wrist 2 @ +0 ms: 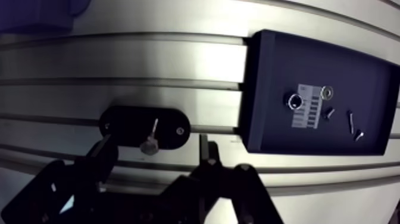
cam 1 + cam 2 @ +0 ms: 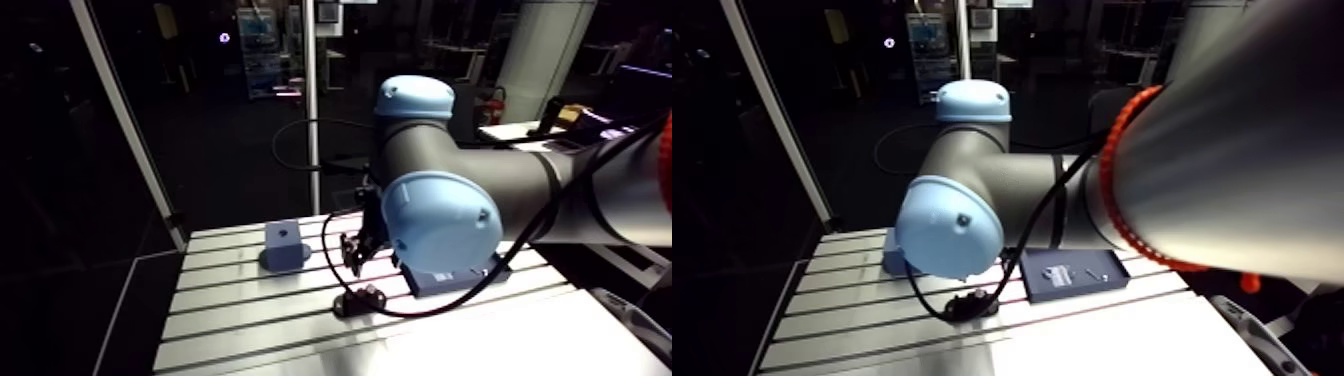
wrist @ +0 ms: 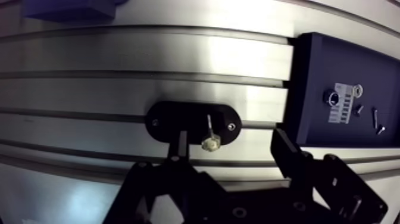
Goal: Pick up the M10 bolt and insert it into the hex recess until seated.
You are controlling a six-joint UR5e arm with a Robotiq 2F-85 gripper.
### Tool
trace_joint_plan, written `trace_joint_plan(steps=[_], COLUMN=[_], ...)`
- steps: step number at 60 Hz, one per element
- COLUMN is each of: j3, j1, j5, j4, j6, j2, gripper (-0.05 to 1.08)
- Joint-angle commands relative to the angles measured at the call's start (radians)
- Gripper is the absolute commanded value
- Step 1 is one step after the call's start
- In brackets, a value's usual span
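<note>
On the worktop, a bolt stands upright in a black plate. The gripper straddles it, fingers apart, with a tray at its two o'clock.

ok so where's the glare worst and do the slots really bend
Wrist view: glare washes the table ahead of the open gripper; slots bow from the wide lens; the bolt reads pale on its black plate. Arm view: sheen on the near table, the arm hiding much.

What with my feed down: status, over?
End effector open, straddling bolt. Bolt ungripped, on black holder. Parts tray beside, not blocking.
</note>
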Motion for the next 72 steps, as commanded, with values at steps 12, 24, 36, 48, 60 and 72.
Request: trace_joint_plan(steps=[12, 24, 36, 48, 60, 72], j3=[0.023, 0.023, 0.035, 0.041, 0.041, 0.039], j1=[0.004, 0.004, 0.007, 0.009, 0.009, 0.009], j5=[-0.001, -0.001, -0.002, -0.004, -0.004, -0.004], j4=[-0.001, -0.003, -0.015, -0.017, -0.017, -0.017], j6=[0.0, 0.0, 0.0, 0.0, 0.0, 0.0], j2=[0.009, 0.011, 0.025, 0.026, 0.026, 0.025], gripper=[0.3, 0.32, 0.37, 0.41, 0.43, 0.45])
